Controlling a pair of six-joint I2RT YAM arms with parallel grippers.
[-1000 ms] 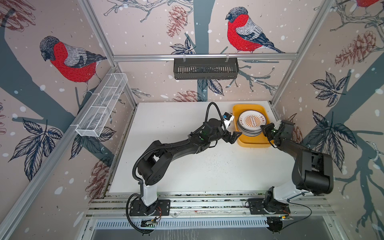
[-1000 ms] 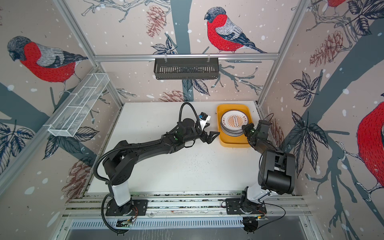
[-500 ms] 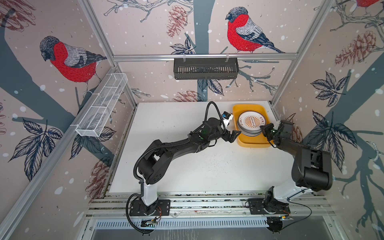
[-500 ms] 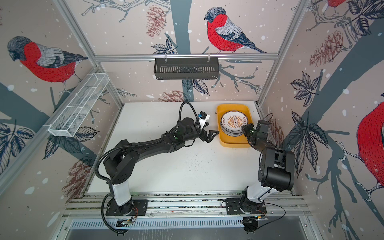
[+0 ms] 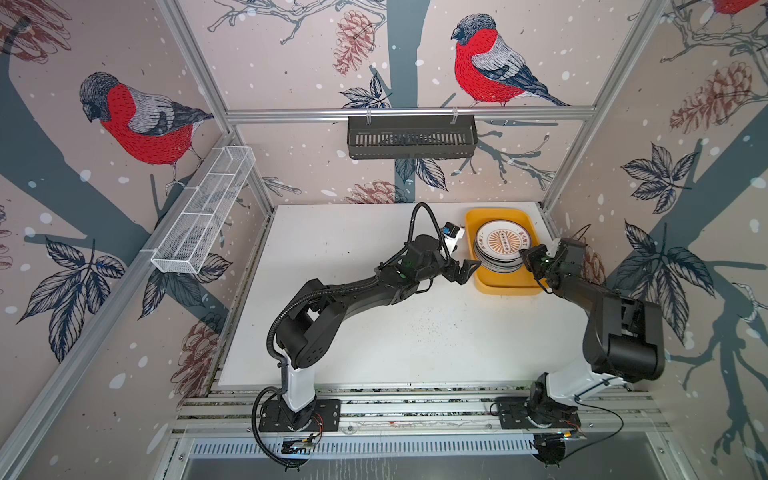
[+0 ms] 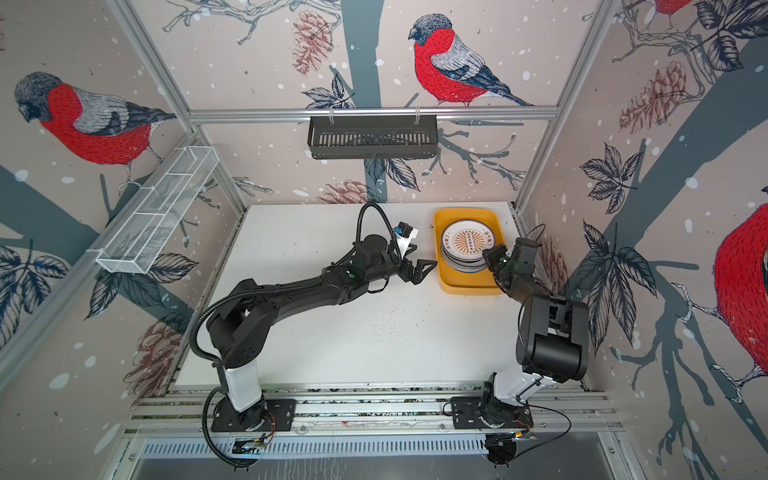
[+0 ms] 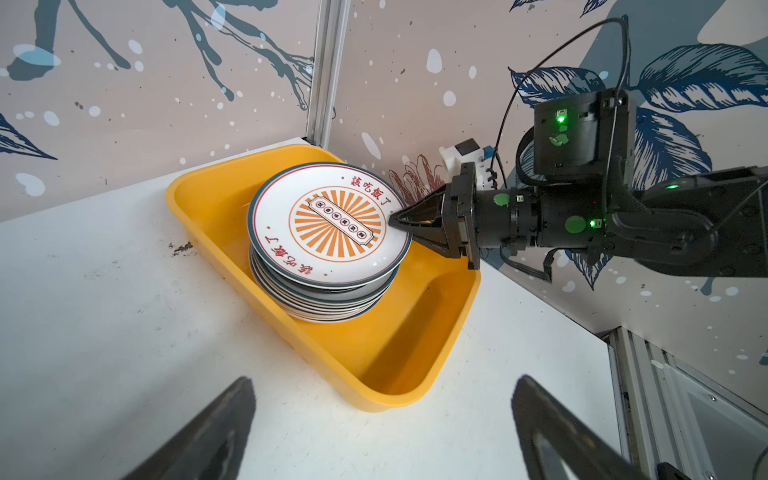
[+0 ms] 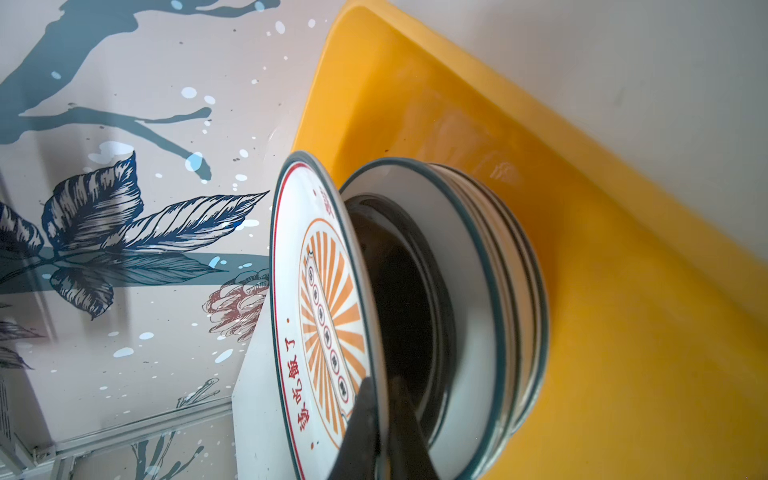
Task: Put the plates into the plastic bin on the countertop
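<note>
Since the right gripper [image 7: 392,219] is clamped on the near rim of the top plate [image 7: 332,226], the step in hand reads as lifting that plate out.

- Top plate: sunburst face up, over the stack [image 7: 324,301] inside the plastic bin [image 7: 415,336]. The bin sits in the far right corner of the countertop [image 5: 374,332].
- Right wrist view: the plate is tilted, its held edge raised off the stack, with a dark surface showing in the gap. Its far edge appears to rest on the plates below.
- Left gripper [image 5: 466,272]: jaws spread wide and holding nothing, over the countertop just beside the bin's wall.

How to do it well (judgement):
- Raise the held edge slowly until the plate clears the stack, and keep the jaws shut.
- Once the plate is set down outside the bin, draw the fingers straight back along the plate's plane, so the lower finger does not drag the plate sideways.
- The stack already leans slightly, so avoid any push across it.
- Keep the left arm clear.
</note>
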